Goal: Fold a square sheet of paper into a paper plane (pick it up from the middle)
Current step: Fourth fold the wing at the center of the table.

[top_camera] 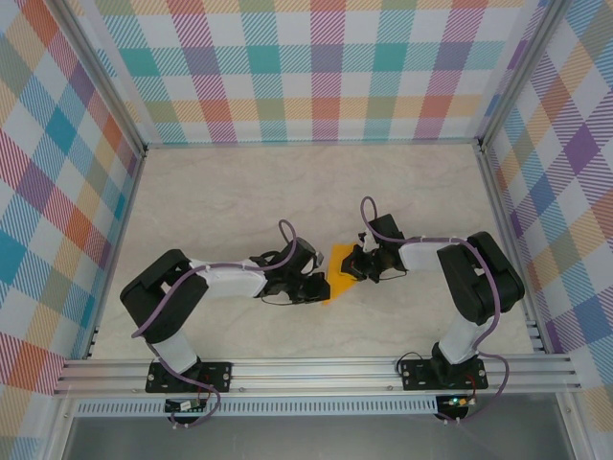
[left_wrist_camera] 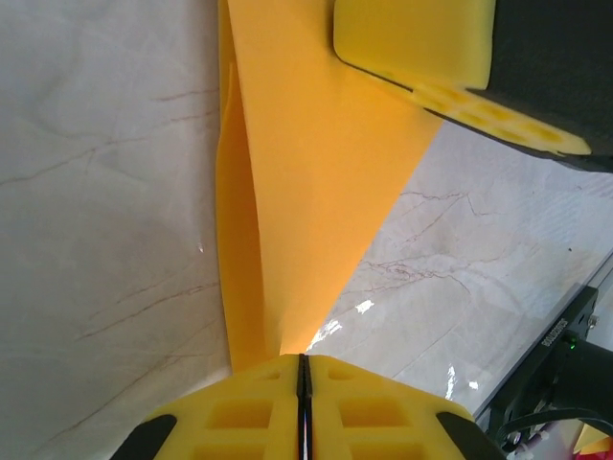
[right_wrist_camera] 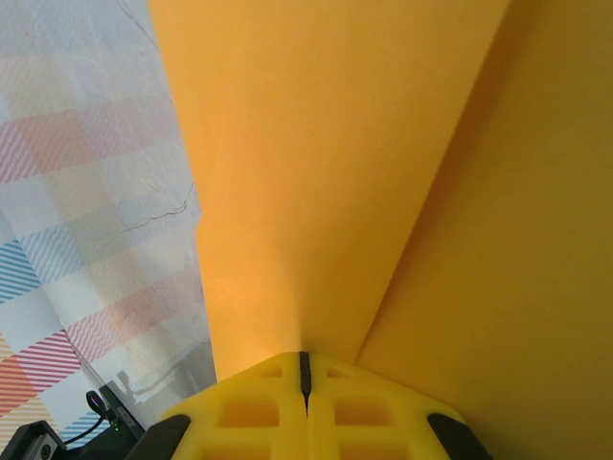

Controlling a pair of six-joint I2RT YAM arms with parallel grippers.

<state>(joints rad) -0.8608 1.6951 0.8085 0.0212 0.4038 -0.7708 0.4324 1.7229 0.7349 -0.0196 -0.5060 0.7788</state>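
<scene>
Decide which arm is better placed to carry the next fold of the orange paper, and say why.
Probably left: the left gripper has jaws nearly shut at a narrow corner of the paper, free to swing over, while the right gripper clamps a broad stretch as anchor.

paper [top_camera: 337,275] between left end effector [top_camera: 319,286] and right end effector [top_camera: 353,264], seemingly above table [top_camera: 230,192]

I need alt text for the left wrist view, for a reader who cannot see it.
The left gripper, slightly open, is at the narrow end of a folded orange-yellow sheet of paper. The paper stretches over a pale marbled table to the right gripper, which holds its far end.
</scene>
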